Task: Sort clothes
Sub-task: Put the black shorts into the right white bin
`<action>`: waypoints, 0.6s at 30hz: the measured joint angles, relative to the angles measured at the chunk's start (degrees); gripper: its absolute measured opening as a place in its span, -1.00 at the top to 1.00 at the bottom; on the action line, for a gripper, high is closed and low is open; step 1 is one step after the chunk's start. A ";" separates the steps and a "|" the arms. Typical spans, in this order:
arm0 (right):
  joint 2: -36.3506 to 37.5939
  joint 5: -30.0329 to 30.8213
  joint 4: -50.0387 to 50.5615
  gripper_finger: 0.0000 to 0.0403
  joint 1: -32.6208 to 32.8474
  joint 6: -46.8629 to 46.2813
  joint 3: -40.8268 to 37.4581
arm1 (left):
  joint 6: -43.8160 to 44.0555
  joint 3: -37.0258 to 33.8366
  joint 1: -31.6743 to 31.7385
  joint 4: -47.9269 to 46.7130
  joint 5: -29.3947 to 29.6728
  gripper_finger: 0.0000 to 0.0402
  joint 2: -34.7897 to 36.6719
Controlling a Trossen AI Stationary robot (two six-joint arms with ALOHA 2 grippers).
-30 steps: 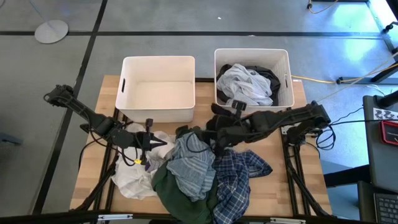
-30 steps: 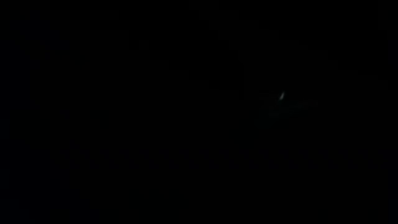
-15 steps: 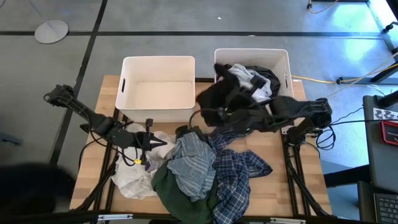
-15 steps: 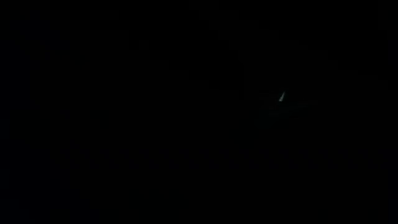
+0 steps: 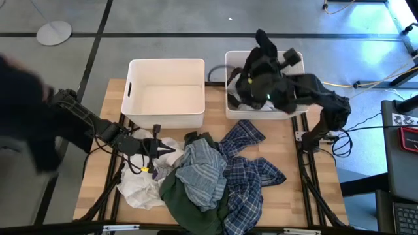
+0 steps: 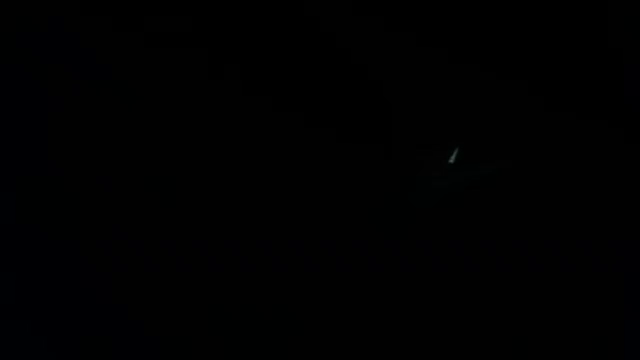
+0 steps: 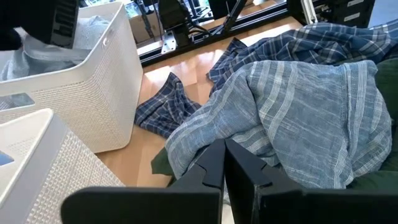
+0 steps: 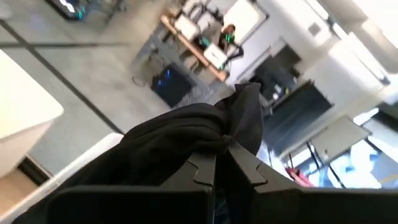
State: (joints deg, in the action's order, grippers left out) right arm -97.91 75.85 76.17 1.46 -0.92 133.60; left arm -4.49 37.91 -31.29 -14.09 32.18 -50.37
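The clothes lie heaped on the table's near half: a white garment, a pale grey-blue striped one, a dark green one and a plaid shirt. My right gripper is high over the right bin, shut on a dark grey garment. My left gripper stays shut at the pile's left side, its fingertips just short of the striped garment. The low view is black. My right gripper pinches a bunched fold of the dark grey garment between its two shut fingers. The fingers point about level. The garment is lifted clear of the table, a tuft standing past the fingertips and the rest draped around the gripper above the right bin.
The left bin stands at the table's far side with a bare bottom. In the right bin, pale cloth shows under the hanging garment. A dark blurred shape stands beside the table's left edge.
My right gripper has risen from the pile and swung toward the table's far edge, turning its wrist until it points about level. The dark grey garment came with it, lifted clear of the pile and now over the right bin. A dark shape has moved in at the left.
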 joint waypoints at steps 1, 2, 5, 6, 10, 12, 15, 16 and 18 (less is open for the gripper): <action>0.00 -1.73 0.38 0.92 -1.89 -0.14 0.00 | -0.02 0.00 0.00 0.00 0.00 0.99 0.00; 0.00 -3.71 0.40 0.92 -3.68 -0.30 -0.20 | -0.11 0.00 0.00 0.00 0.00 0.99 0.00; -0.02 -10.62 0.47 0.92 -8.83 -2.21 -1.64 | -0.42 0.00 -0.01 0.00 0.00 0.99 0.00; -0.07 -12.89 0.69 0.92 -10.46 -3.34 -2.29 | -0.42 0.00 -0.01 0.00 0.00 0.99 0.00; -0.09 -20.69 1.96 0.92 -16.43 -7.42 -6.05 | -0.36 0.00 0.00 -0.02 0.00 0.99 0.00; -0.07 -24.91 1.77 0.92 -18.81 -9.14 -9.27 | -0.28 0.00 0.00 -0.15 0.00 0.99 0.00; -0.09 -30.17 1.24 0.92 -21.62 -10.68 -14.89 | -0.26 0.00 -0.01 -0.40 0.00 0.99 0.00; -0.09 -31.27 0.65 0.92 -22.34 -10.92 -17.02 | -0.26 0.00 0.00 -0.39 0.00 0.99 0.00; -0.07 -33.53 -1.01 0.92 -23.63 -11.16 -21.69 | -0.26 0.00 0.00 -0.39 -0.01 0.99 0.00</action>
State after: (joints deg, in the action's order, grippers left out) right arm -97.97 42.32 75.16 -22.18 -12.07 111.91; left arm -4.75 37.91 -31.29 -14.48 32.18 -50.37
